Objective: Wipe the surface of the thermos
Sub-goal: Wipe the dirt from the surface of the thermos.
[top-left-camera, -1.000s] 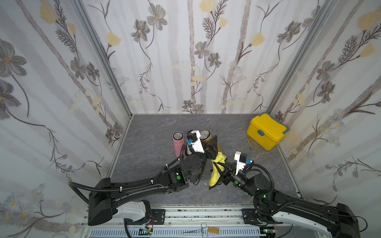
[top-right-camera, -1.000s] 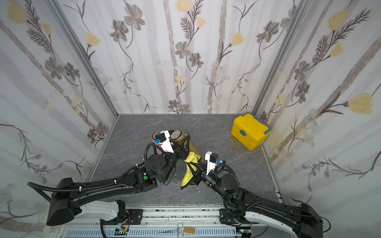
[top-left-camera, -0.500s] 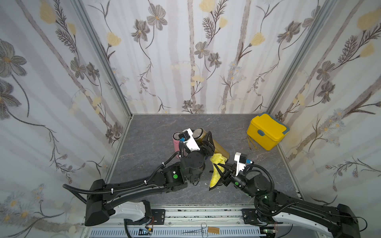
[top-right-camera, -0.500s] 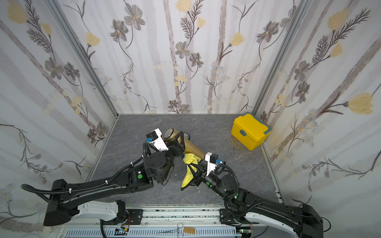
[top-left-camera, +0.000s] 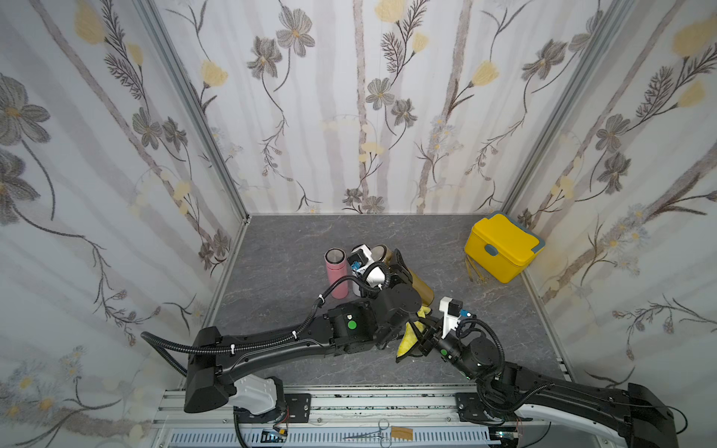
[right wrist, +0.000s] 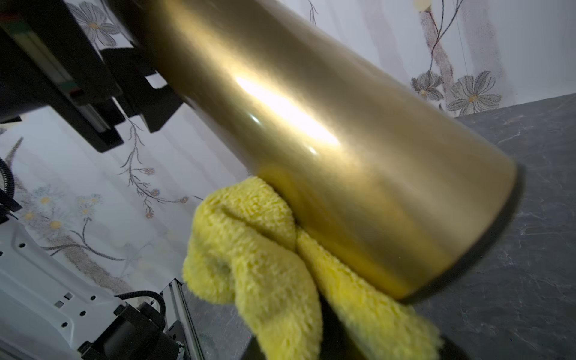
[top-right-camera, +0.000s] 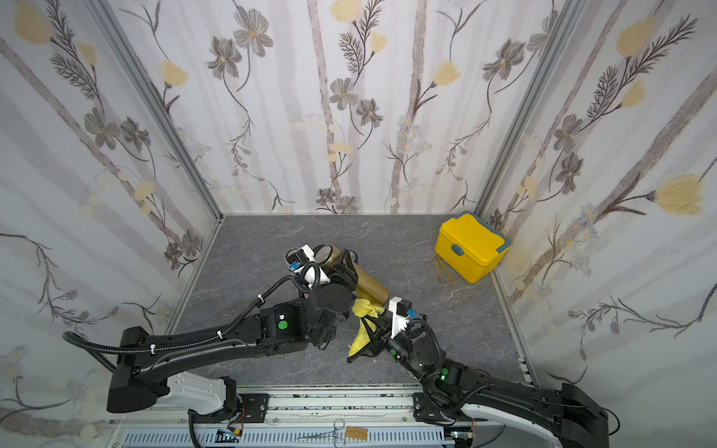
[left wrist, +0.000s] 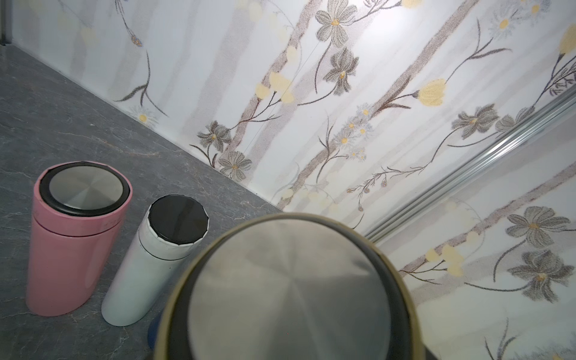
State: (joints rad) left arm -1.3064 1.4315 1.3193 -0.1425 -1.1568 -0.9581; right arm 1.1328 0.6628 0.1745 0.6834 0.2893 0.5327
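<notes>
So the left gripper is clamped around the gold thermos, holding it tilted up off the surface. Right gripper is pinched tight on the yellow cloth, which is pressed against the thermos's lower end, just past that gripper's tips.

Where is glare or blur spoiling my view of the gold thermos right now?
Right wrist view: a bright glare streak runs along the gold thermos, and the yellow cloth is soft with blur. Left wrist view: the thermos lid is close and out of focus. Both top views: evenly lit, sharp.
</notes>
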